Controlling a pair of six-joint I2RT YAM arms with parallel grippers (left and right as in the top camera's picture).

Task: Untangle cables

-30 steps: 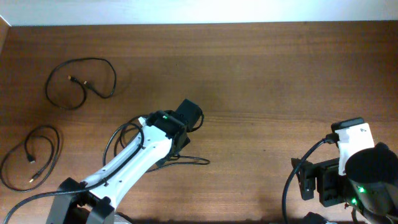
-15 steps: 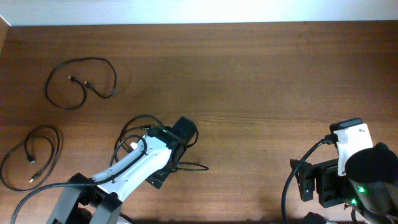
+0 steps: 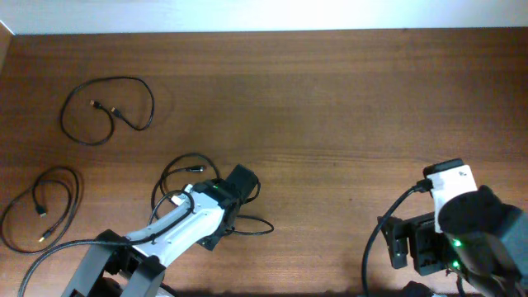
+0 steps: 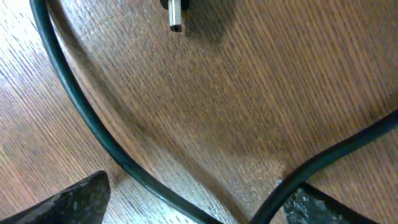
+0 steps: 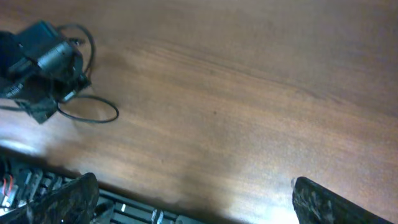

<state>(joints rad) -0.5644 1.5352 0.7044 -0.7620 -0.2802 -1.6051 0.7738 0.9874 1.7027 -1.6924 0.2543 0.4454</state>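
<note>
Three thin black cables lie apart on the wooden table. One loop (image 3: pixel 107 107) is at the far left, and a second (image 3: pixel 41 206) is at the left edge. The third (image 3: pixel 183 167) lies under my left gripper (image 3: pixel 238 186), with a small loop (image 3: pixel 252 224) sticking out to the right. In the left wrist view this cable (image 4: pixel 93 127) runs between the open fingers (image 4: pixel 68 202), and its plug (image 4: pixel 176 15) lies ahead. My left gripper (image 4: pixel 196 211) is low over it and holds nothing. My right gripper (image 5: pixel 199 205) is open and empty at the near right (image 3: pixel 398 246).
The table's white far edge (image 3: pixel 264 16) runs along the top. In the right wrist view the left arm's head (image 5: pixel 43 62) and the small cable loop (image 5: pixel 87 109) are at upper left. The thick arm cable (image 3: pixel 375 247) curls beside the right wrist.
My left gripper has drawn back toward the near left and now sits over the third cable. The cable's loops have shifted a little. My right arm has edged left.
</note>
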